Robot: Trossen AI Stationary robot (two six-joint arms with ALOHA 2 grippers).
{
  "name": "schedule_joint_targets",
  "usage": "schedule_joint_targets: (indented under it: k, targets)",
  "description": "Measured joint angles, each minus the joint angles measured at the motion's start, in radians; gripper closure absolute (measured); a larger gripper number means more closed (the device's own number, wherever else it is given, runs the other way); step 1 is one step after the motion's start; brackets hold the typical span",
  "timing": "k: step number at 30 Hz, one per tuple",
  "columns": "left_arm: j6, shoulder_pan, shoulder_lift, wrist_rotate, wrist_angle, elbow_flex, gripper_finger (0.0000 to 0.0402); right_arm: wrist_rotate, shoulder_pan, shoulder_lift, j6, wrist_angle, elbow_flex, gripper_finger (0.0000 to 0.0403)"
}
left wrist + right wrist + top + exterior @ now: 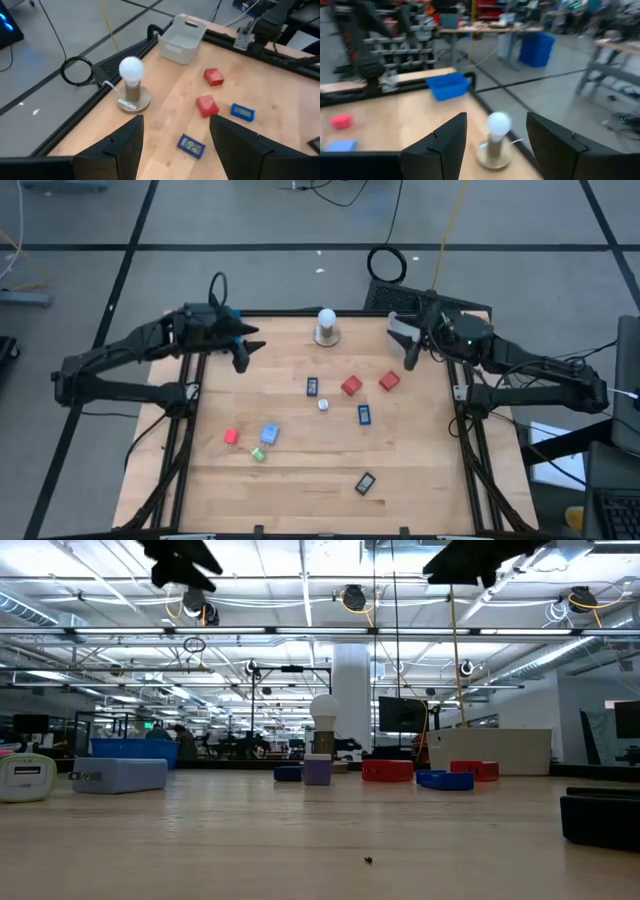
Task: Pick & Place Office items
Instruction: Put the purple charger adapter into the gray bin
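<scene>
The left gripper (243, 352) is hovering over the far left corner of the light wooden table (300, 490), its two dark fingers standing apart and gripping nothing; toward the left, a small red block (231, 437) is lying beside a light-blue square block (269, 434), with a tiny green bit (258, 454) just in front of them; toward the middle, a dark blue rectangular piece with a pale face (312, 386) is lying flat near a tiny white bit (323, 405); two red cubes (351, 386) are resting close together, a second blue rectangular piece (364, 414) near them; a blackish rectangular piece (365, 483) is lying alone at the near edge; a white ball on a round base (327, 326) is standing at the far edge; the right gripper (408, 346) is hanging over the far right corner, fingers parted and empty.
</scene>
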State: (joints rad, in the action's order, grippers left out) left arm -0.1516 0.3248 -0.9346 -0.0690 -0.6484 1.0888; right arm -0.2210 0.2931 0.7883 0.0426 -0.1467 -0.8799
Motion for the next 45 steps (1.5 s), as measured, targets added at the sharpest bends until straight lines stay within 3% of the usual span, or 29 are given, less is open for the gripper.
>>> schedule_joint_targets:
  k: [7,14,29,45]
  targets:
    - [0.000,-0.053,-0.104,0.026,-0.124,0.215,0.0172,-0.012,0.014,0.000,-0.037,-0.005,-0.043,0.0206]
    - [-0.047,-0.169,-0.219,0.023,-0.169,0.325,0.0172,-0.011,0.014,0.001,-0.115,-0.018,-0.043,0.0206]
    - [-0.063,-0.324,-0.472,0.043,-0.160,0.329,0.0172,0.047,0.013,0.000,-0.258,-0.033,-0.020,0.0206]
    - [0.002,-0.360,-0.681,0.034,-0.094,0.329,0.0172,0.052,0.013,0.000,-0.271,-0.031,0.019,0.0206]
